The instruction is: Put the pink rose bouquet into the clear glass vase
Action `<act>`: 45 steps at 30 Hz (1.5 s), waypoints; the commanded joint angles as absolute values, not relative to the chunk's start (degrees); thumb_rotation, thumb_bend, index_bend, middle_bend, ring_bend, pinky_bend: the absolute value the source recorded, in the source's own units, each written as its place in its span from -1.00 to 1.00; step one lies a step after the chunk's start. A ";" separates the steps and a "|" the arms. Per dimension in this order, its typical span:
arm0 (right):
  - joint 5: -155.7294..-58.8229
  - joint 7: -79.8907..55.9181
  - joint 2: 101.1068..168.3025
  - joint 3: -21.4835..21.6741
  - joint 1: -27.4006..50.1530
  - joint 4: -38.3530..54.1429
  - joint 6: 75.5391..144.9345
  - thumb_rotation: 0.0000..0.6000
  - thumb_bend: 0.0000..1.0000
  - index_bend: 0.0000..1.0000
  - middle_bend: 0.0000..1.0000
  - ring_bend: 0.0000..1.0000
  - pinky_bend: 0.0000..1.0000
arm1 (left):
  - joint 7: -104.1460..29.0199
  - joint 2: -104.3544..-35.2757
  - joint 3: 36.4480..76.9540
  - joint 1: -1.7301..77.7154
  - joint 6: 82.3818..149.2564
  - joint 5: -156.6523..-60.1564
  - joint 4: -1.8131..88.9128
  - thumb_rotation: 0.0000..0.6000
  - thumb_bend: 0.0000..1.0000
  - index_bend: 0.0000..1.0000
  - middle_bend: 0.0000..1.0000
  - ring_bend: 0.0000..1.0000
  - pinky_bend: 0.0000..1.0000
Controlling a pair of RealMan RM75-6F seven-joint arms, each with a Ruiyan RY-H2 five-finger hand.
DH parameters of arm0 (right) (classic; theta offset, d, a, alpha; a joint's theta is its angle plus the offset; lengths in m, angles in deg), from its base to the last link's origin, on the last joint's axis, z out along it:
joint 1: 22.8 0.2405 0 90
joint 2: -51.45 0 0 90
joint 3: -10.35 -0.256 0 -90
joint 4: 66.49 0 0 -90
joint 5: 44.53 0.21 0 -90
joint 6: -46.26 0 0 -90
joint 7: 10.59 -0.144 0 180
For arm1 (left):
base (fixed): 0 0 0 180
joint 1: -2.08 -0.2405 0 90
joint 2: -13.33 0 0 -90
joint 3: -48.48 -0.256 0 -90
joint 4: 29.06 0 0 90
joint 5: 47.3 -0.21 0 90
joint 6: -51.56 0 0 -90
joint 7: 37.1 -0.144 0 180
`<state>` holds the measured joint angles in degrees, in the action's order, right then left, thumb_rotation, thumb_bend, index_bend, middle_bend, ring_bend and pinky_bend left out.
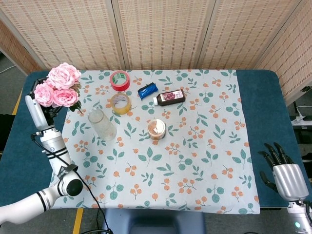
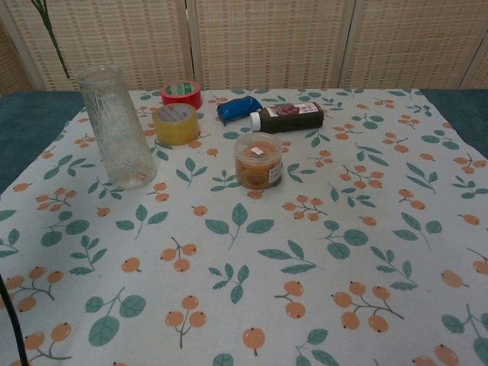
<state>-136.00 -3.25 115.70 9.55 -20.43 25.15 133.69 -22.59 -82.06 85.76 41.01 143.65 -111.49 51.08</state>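
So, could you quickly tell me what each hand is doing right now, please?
Left hand: holding the pink rose bouquet.
Right hand: open, fingers apart, holding nothing.

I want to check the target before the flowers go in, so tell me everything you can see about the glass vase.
The vase is a tall, clear tube of textured, rippled glass with a thicker rounded base and an open mouth. It stands upright and looks empty, on the leaf-and-berry tablecloth toward the table's left side. The yellow tape roll sits just behind and right of it, not touching. Nothing touches it but the cloth below. In the chest view a thin green stem shows above and left of its rim, apart from it.
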 commanded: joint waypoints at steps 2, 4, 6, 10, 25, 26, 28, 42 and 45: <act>-135.92 -3.36 115.62 9.51 -20.44 25.23 133.68 1.00 -0.35 -0.53 -0.81 -0.98 -0.32 | -22.80 -82.76 85.79 41.74 143.66 -111.83 50.30 1.00 0.16 0.47 1.00 1.00 1.00; -135.89 -3.40 115.57 9.48 -20.43 25.28 133.67 1.00 -0.35 -0.53 -0.81 -0.98 -0.32 | -23.14 -82.78 86.11 42.15 143.68 -112.04 50.06 1.00 0.16 0.47 1.00 1.00 1.00; -135.82 -3.36 115.59 9.44 -20.43 25.28 133.66 1.00 -0.35 -0.53 -0.81 -0.98 -0.32 | -23.53 -82.60 86.81 42.52 143.73 -111.97 50.69 1.00 0.16 0.47 1.00 1.00 1.00; -135.60 -3.23 115.57 9.45 -20.33 25.36 133.26 1.00 -0.35 -0.53 -0.81 -0.98 -0.32 | -25.40 -81.79 87.90 42.95 143.92 -111.72 53.55 1.00 0.16 0.47 1.00 1.00 1.00; -135.46 -3.47 115.15 9.56 -20.22 25.75 132.75 1.00 -0.35 -0.53 -0.81 -0.98 -0.32 | -30.07 -81.85 89.10 42.33 143.92 -107.01 65.65 1.00 0.17 0.47 1.00 1.00 1.00; -135.44 -3.39 115.16 9.58 -20.19 25.74 132.65 1.00 -0.35 -0.53 -0.81 -0.98 -0.32 | -30.10 -82.16 88.90 42.43 143.90 -107.02 65.70 1.00 0.17 0.47 1.00 1.00 1.00; -135.38 -3.33 115.14 9.62 -20.14 25.78 132.47 1.00 -0.35 -0.53 -0.81 -0.98 -0.32 | -30.01 -82.79 88.62 42.61 143.91 -107.03 65.44 1.00 0.17 0.47 1.00 1.00 1.00; -135.08 -3.42 114.99 9.53 -20.01 25.88 132.16 1.00 -0.35 -0.53 -0.81 -0.98 -0.32 | -28.26 -86.15 86.46 42.39 143.75 -107.64 60.76 1.00 0.16 0.47 1.00 1.00 1.00; -134.96 -3.36 115.02 9.49 -19.98 25.88 132.08 1.00 -0.35 -0.53 -0.81 -0.98 -0.32 | -27.49 -86.89 85.94 42.04 143.90 -107.96 59.70 1.00 0.17 0.47 1.00 1.00 1.00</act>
